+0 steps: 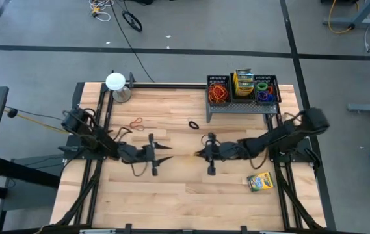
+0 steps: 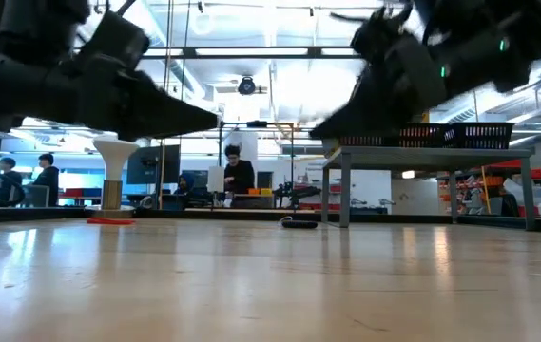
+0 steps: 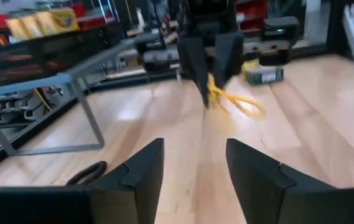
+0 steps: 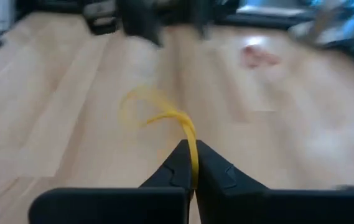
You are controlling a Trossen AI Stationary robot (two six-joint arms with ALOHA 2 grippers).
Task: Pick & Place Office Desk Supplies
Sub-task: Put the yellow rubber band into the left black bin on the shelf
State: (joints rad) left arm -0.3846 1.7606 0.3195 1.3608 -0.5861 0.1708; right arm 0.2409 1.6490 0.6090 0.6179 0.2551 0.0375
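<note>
Yellow rubber band [image 4: 164, 118] is pinched in the right gripper [image 4: 188, 163], fingers clenched tight on it, with the loose loop flopping out past the tips above the wood. That gripper sits around the middle of the desk [image 1: 171, 201], its arm stretched low and nearly flat from the right edge, pointing toward the left arm. Facing it nose to nose, the left gripper [image 3: 195, 168] has its fingers spread apart and holds nothing; the left wrist view looks straight between them at the other pincer and the yellow band dangling from it. That arm reaches in low from the left edge the same way. Further out, a black rubber band [image 1: 193, 124] and a red rubber band [image 1: 136, 123] lie loose on the wood toward the far edge, and a crayon box [image 1: 259, 181] lies flat near the right front corner. At the far right corner stands the black wire-mesh rack [image 1: 243, 104] on legs: orange and red bands in one compartment, crayon boxes upright in the middle one, mixed green, purple and blue bands in the last. A white round-topped object [image 1: 115, 82] sits at the far left corner.
</note>
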